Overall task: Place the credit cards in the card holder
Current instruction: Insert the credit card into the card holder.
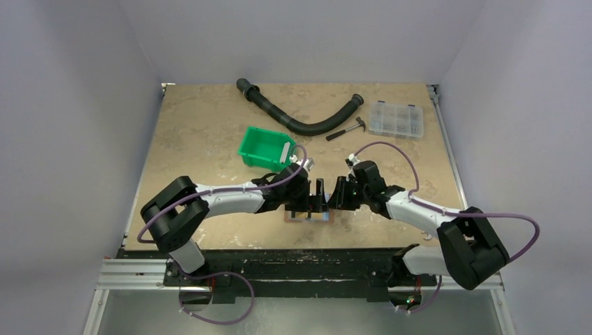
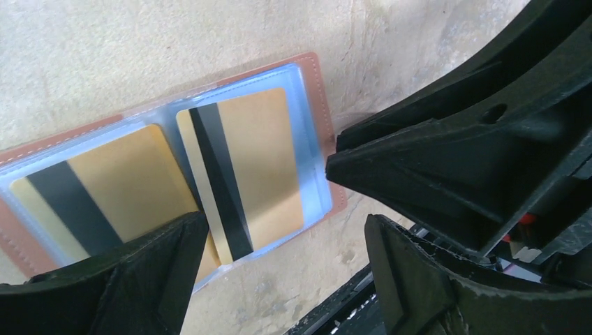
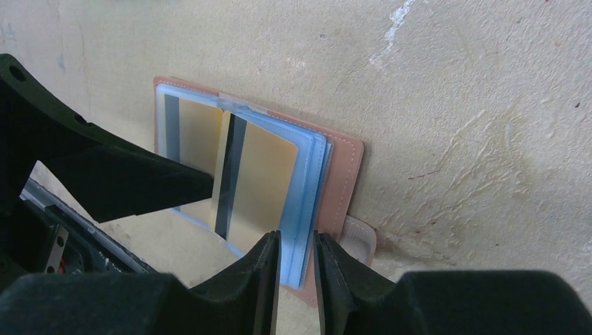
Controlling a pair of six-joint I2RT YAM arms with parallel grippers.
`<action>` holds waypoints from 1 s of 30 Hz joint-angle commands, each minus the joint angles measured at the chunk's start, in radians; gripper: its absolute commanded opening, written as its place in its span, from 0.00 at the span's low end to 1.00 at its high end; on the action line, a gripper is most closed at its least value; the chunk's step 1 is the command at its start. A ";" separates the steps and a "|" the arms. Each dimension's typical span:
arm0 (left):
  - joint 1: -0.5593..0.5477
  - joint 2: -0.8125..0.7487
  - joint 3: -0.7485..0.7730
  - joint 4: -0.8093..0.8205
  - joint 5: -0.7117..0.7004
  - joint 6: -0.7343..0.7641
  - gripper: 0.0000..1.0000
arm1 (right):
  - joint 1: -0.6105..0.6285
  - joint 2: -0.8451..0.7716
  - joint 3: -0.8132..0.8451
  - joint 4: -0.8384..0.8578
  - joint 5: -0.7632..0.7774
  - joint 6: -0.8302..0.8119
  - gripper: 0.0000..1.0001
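The reddish-brown card holder (image 2: 317,77) lies open on the table by the front edge (image 1: 307,218), with blue-tinted plastic sleeves inside. Two yellow-gold cards with black stripes sit in the sleeves, one on the left (image 2: 105,188) and one on the right (image 2: 251,160). I cannot pick out a separate light blue card. My left gripper (image 2: 286,222) is open and empty, low over the holder's near edge. My right gripper (image 3: 296,241) is part open over the edge of the stacked sleeves (image 3: 307,181), with the holder's leather cover (image 3: 345,174) and pale clasp tab (image 3: 359,237) just beside it.
A green bin (image 1: 265,148) stands behind the left arm. A black corrugated hose (image 1: 300,115), a small hammer (image 1: 347,130) and a clear compartment box (image 1: 396,118) lie at the back. The table's front edge and black rail run just below the holder.
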 commanded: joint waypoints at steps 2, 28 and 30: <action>-0.009 0.058 -0.001 0.064 0.046 -0.024 0.89 | 0.005 0.011 -0.004 0.053 -0.013 -0.005 0.31; -0.017 -0.033 0.086 -0.065 0.036 0.036 0.93 | 0.010 -0.095 -0.036 -0.018 -0.011 0.031 0.33; -0.016 -0.035 0.095 -0.059 0.054 0.037 0.91 | 0.010 -0.094 -0.034 -0.017 -0.010 0.032 0.33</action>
